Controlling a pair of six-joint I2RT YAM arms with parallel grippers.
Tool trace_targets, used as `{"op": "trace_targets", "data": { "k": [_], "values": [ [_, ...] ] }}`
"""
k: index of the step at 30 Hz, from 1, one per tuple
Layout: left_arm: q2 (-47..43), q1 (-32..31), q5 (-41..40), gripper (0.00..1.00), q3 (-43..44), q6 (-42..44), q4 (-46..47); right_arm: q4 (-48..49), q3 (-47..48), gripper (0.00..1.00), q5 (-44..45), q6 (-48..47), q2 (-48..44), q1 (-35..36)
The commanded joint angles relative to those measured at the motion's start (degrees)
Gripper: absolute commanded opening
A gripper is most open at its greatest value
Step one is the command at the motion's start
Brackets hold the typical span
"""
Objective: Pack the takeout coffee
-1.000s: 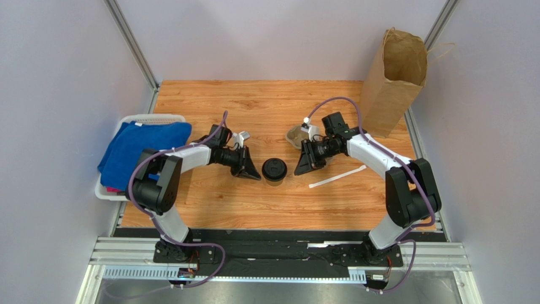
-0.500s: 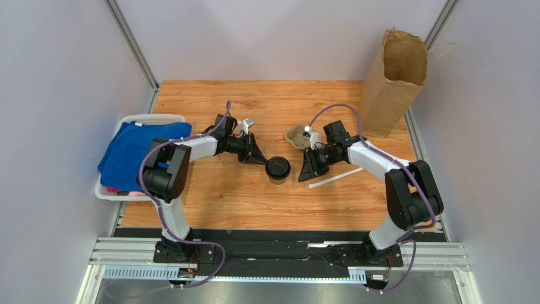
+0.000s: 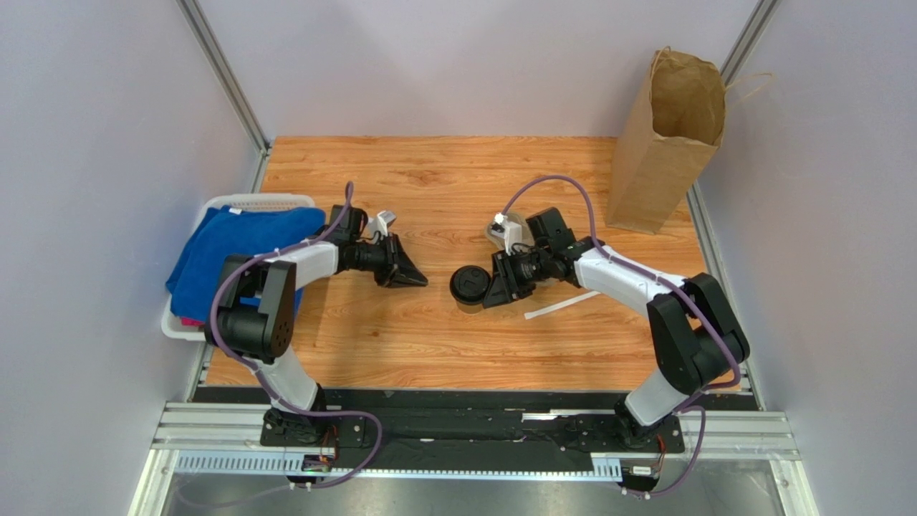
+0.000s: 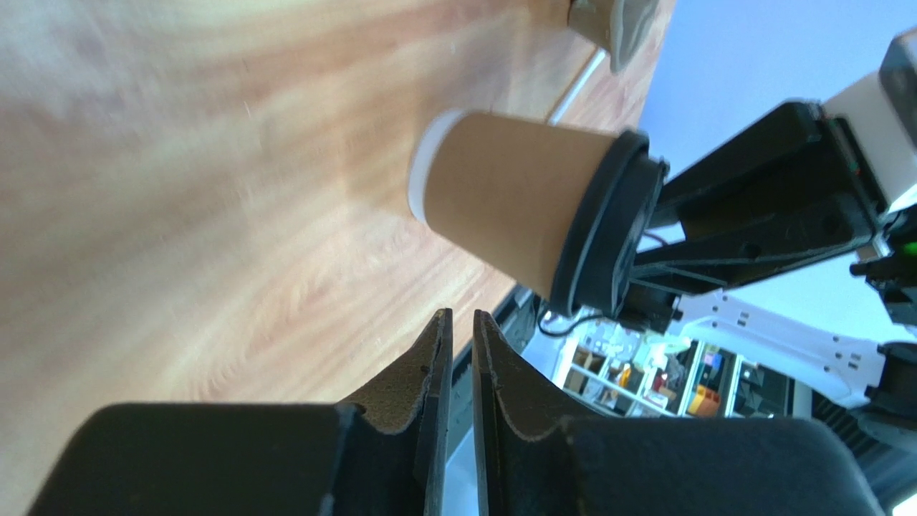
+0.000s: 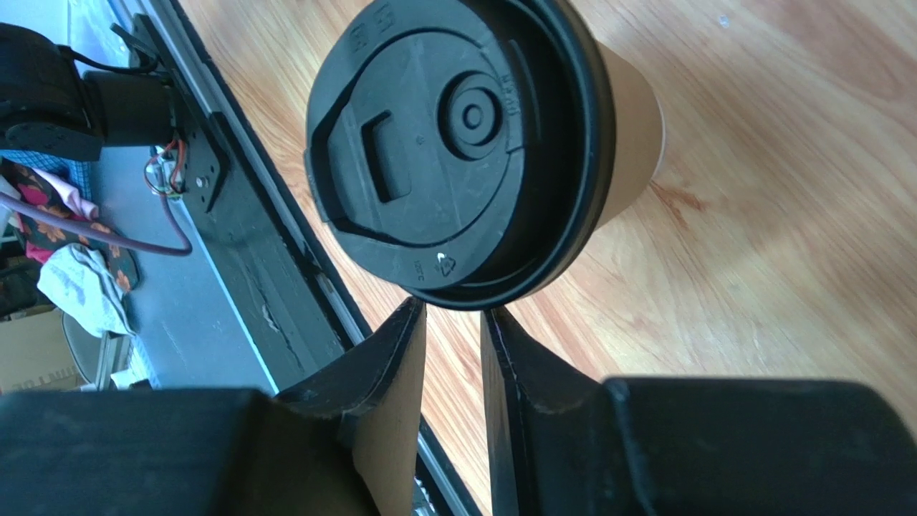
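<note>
The takeout coffee (image 3: 469, 285), a kraft-brown paper cup with a black lid, stands upright on the wooden table (image 3: 431, 172) near the middle. My right gripper (image 3: 497, 282) sits right beside it on the right. In the right wrist view its tips (image 5: 452, 306) are at the edge of the lid (image 5: 452, 151), slightly open, with nothing between them. My left gripper (image 3: 414, 277) lies a short way to the cup's left, apart from it. In the left wrist view its jaws (image 4: 457, 314) stand a narrow slit apart and empty, pointing towards the cup (image 4: 517, 204).
A tall brown paper bag (image 3: 667, 140) stands open at the back right. A white basket (image 3: 258, 200) with a blue cloth (image 3: 242, 253) sits at the left edge. A white strip (image 3: 560, 306) lies under the right arm. The pulp tray's edge (image 4: 619, 22) shows beyond the cup.
The left gripper has drawn back to the left, away from the cup. The right gripper has moved left up to the cup. Both jaws have parted a little.
</note>
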Motion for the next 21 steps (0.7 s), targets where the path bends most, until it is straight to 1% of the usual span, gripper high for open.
{"op": "trace_targets", "data": {
  "k": [1,6,8,12,15,21],
  "values": [
    [-5.05,-0.64,0.47,0.19,-1.96,1.13,-3.82,7.57,0.65,0.30,0.78,4.31,0.23,1.68],
    [-3.91,-1.16,-0.24,0.18,-1.87,2.36,-4.26,10.92,1.27,0.30,2.01,7.47,2.25,4.13],
    [-3.38,-1.78,-0.24,0.18,-0.65,3.41,-4.79,13.21,1.36,0.30,2.27,8.79,2.78,4.67],
    [-1.19,-3.97,-0.15,0.18,1.73,3.42,-4.18,14.71,2.32,0.31,1.84,11.43,3.31,5.90],
    [0.48,-5.38,-0.24,0.18,3.84,2.37,-1.98,13.83,2.94,0.32,0.61,11.26,1.12,5.72],
    [5.05,-6.53,-0.76,0.18,9.28,1.48,1.01,8.30,2.41,0.33,-2.29,10.03,-5.38,3.97]
  ]
}}
